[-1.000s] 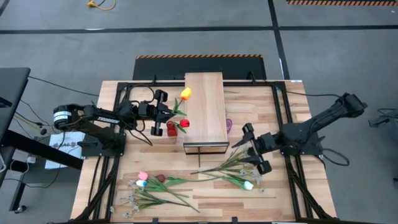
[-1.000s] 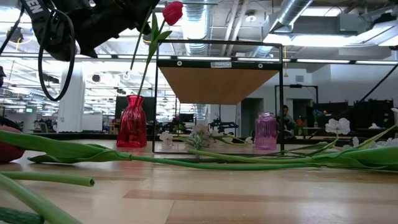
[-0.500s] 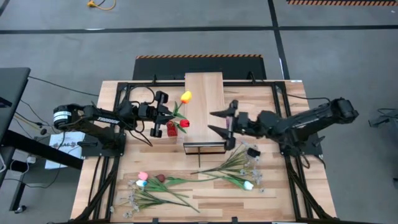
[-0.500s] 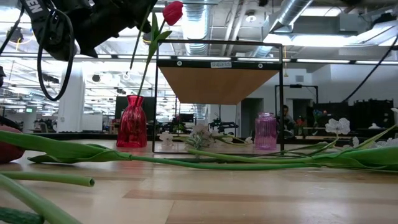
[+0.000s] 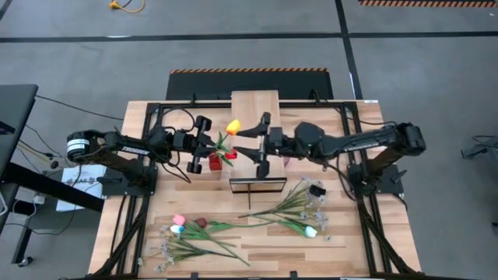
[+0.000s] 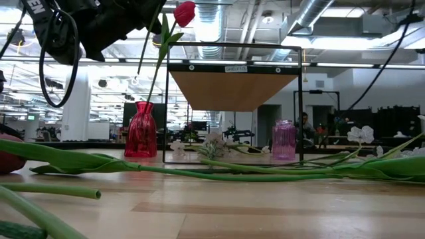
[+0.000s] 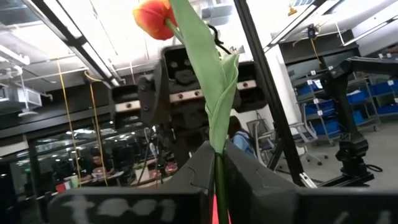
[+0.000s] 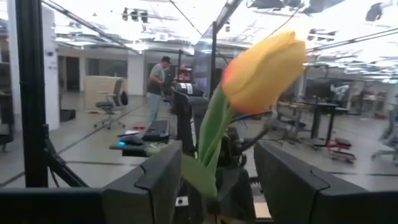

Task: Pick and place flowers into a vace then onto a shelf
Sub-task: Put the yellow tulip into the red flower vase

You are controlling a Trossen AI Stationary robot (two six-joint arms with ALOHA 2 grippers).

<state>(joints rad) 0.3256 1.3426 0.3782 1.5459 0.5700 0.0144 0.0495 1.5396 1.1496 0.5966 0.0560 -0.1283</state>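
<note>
A yellow-orange tulip (image 5: 233,126) stands upright beside the shelf's (image 5: 257,109) left edge, and my left gripper (image 5: 212,143) is shut on its stem. A red tulip (image 6: 184,13) stands with its stem in the red vase (image 6: 141,129) just below. My right gripper (image 5: 243,142) reaches across the shelf from the right and is open. In the right wrist view its fingers (image 8: 149,180) stand on either side of the yellow tulip (image 8: 264,62) without touching it. The yellow tulip's lower end is hidden. My left gripper pinches the yellow tulip's green stem (image 7: 219,171) between its two fingers, just below the long leaf. The fingers come from the table's left, slanting a little upward, and lie across the stem. The flower stands upright above them, head up.
A pale purple vase (image 6: 283,139) stands by the shelf's right side. Several loose tulips and blossom sprays (image 5: 233,233) lie on the near half of the table. The shelf's black frame (image 6: 300,99) rises around the plank.
My right gripper has swung from the table's right side toward its left, rising over the shelf until its fingers stand around the yellow tulip's head. The left gripper and both tulips have kept their places.
</note>
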